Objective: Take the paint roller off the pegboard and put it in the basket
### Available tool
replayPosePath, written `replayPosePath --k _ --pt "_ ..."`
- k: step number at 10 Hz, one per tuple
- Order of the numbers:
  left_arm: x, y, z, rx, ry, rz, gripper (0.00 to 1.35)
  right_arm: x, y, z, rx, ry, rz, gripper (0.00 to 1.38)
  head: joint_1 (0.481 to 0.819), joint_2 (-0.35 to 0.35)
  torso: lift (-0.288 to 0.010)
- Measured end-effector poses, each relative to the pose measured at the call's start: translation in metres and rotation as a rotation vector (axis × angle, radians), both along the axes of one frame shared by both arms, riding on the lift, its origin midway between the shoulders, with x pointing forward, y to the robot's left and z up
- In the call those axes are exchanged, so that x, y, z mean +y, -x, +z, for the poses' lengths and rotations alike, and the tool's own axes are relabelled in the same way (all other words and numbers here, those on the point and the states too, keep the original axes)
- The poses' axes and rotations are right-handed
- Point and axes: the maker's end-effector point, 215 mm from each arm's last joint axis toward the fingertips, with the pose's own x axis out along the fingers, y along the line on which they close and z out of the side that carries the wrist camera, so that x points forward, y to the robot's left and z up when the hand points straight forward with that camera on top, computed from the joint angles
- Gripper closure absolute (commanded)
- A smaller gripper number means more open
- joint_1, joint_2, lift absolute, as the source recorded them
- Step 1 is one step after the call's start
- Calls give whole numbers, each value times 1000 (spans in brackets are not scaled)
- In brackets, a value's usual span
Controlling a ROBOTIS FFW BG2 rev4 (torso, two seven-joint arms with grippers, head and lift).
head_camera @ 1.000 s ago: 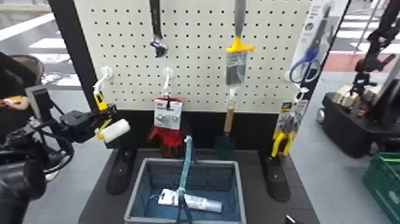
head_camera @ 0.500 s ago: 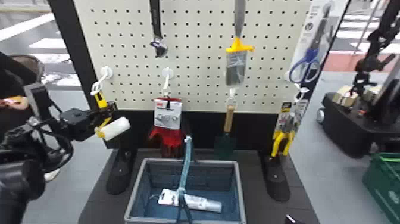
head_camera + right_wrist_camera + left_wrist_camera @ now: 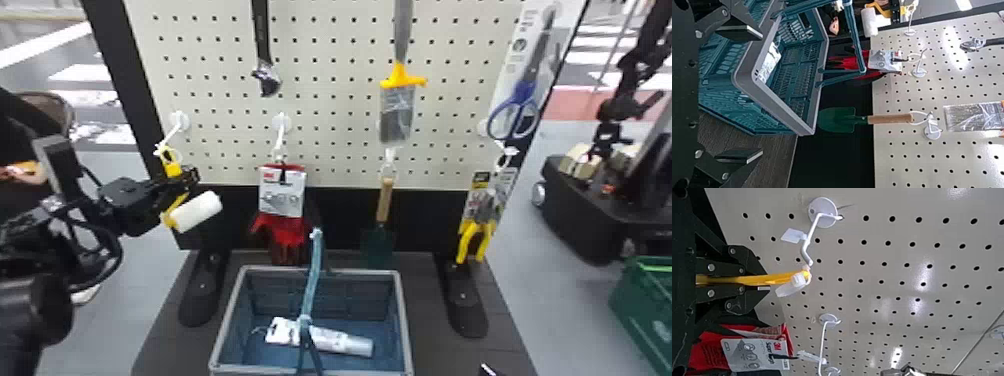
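Crossing the basket (image 3: 226, 320), its handle (image 3: 313, 270) overlaps a probable tube (image 3: 332, 341).

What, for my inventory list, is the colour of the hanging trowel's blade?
Dark green; the blade shows best in the right wrist view.

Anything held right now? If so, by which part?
Left end effector holds the paint roller by its yellow handle, below the hanging loop. Right end effector: nothing.

Red fabric gloves (image 3: 277, 227) hang on a white card. Above them is a black-handled, metal-headed wrench (image 3: 262, 40); rightward, a wooden-handled green trowel (image 3: 385, 200), plastic-wrapped flat grey brush (image 3: 397, 117), yellow-handled pliers (image 3: 468, 237) and blue-handled scissors (image 3: 526, 90). Below them lies a whitish tube (image 3: 330, 340).
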Motion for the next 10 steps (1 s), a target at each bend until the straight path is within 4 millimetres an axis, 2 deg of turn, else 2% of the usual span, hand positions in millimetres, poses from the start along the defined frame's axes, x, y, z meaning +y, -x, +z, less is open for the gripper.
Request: replayPosePath --k 3,5,7,10 --pt "-3 18 -1 -13 23 19 1220 0 0 -1 2 1 0 251 549 0 -100" --pt "2 34 -4 -8 57 60 1220 0 0 -1 4 0 1 251 549 0 -100" --pt "6 54 -10 -5 162 115 1220 0 0 -1 4 -2 1 251 549 0 -100" --pt "-6 76 -21 9 328 142 1220 0 1 -1 4 -2 1 251 549 0 -100"
